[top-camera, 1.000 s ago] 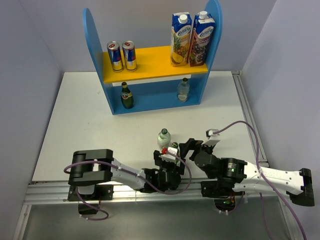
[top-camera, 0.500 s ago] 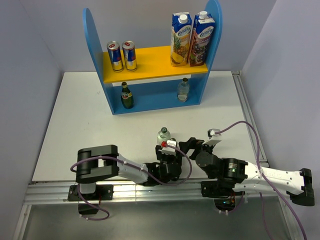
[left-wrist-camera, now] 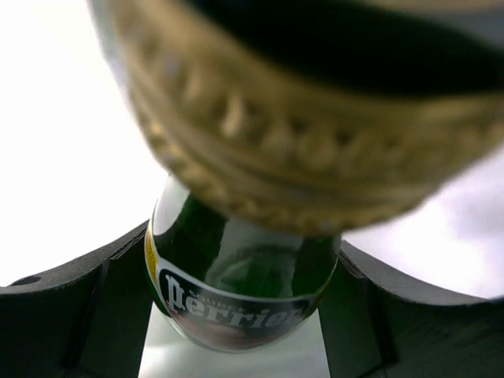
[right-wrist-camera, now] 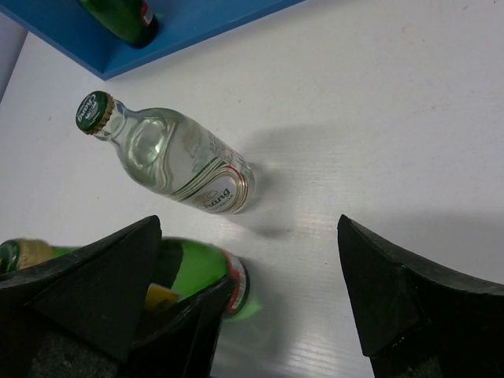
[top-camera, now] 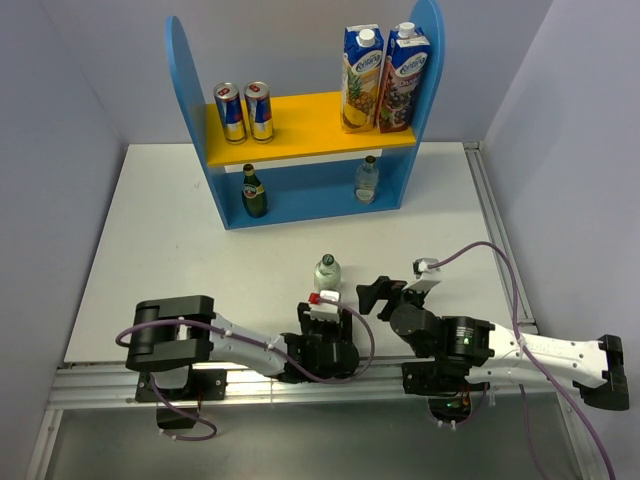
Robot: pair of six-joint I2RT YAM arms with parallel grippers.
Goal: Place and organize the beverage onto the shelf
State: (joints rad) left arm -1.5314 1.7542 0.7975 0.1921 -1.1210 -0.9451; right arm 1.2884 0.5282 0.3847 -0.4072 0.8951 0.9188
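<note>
Left arm's slid back toward its base, left gripper clamped on the green bottle low by the clear bottle, right gripper gaping alongside, so swing carelessly and you'll topple the clear one.

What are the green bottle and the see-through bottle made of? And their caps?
The green bottle looks like glass: dark and glossy, with bright reflections on its side. Its gold-edged cap is crimped, so probably metal. The clear bottle is likely glass too, see-through and shiny. Its green cap is crimped as well, probably metal.
</note>
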